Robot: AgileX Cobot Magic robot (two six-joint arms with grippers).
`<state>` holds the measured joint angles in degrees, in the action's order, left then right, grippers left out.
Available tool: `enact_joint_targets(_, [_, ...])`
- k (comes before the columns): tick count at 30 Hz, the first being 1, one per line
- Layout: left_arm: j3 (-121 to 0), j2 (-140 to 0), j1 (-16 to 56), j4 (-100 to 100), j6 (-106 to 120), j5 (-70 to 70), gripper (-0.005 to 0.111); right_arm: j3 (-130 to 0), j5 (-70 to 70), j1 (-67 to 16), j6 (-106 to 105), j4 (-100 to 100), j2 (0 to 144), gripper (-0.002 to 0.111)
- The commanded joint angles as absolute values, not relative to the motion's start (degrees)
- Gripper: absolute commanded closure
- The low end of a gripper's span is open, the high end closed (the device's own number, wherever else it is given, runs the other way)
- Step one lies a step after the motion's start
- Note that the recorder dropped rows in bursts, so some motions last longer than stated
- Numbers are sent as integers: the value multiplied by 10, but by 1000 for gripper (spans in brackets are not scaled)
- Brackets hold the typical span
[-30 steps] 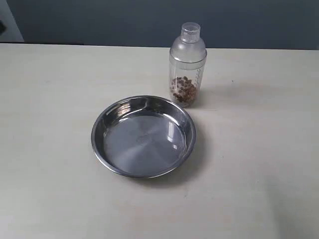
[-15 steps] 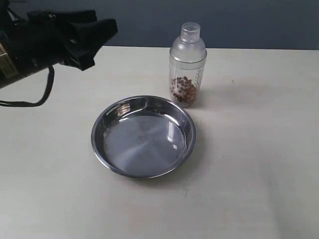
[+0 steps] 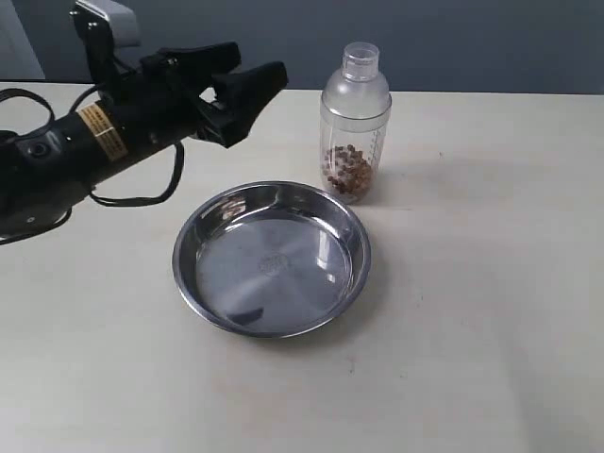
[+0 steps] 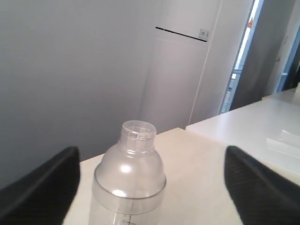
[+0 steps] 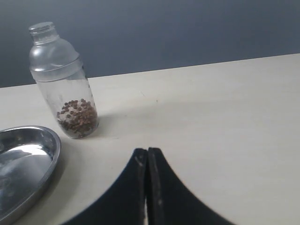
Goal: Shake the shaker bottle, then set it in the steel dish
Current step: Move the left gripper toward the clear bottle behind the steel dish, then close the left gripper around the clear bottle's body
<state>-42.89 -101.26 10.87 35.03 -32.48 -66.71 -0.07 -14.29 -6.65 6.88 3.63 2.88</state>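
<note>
0 of 2 steps done: your left gripper (image 3: 259,59) hangs spread wide, short of the bottle (image 3: 355,123), which stands untouched on the table (image 3: 491,283) just beside the empty dish (image 3: 189,283). Your right gripper (image 5: 146,157) is pressed together.

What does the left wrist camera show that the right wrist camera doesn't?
Only the left wrist view: the left gripper, open wide, and a white wall behind. Only the right wrist view: the steel dish, the brown bits inside the bottle, and the right gripper, shut. Both: the bottle, standing upright on the table.
</note>
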Motion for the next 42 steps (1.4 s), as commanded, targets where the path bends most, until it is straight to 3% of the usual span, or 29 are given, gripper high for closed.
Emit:
enact_joint_targets(1, [-474, -1068, 115, 387, -314, -700, 1, 0, -135, -68, 67, 35, 31, 109])
enact_joint_targets(27, [-782, -1252, 163, 457, -398, -647, 1, 0, -136, -68, 67, 36, 31, 109])
enact_joint_targets(42, [-863, -1359, 163, 487, -441, -641, 1, 0, -136, -68, 67, 36, 31, 109])
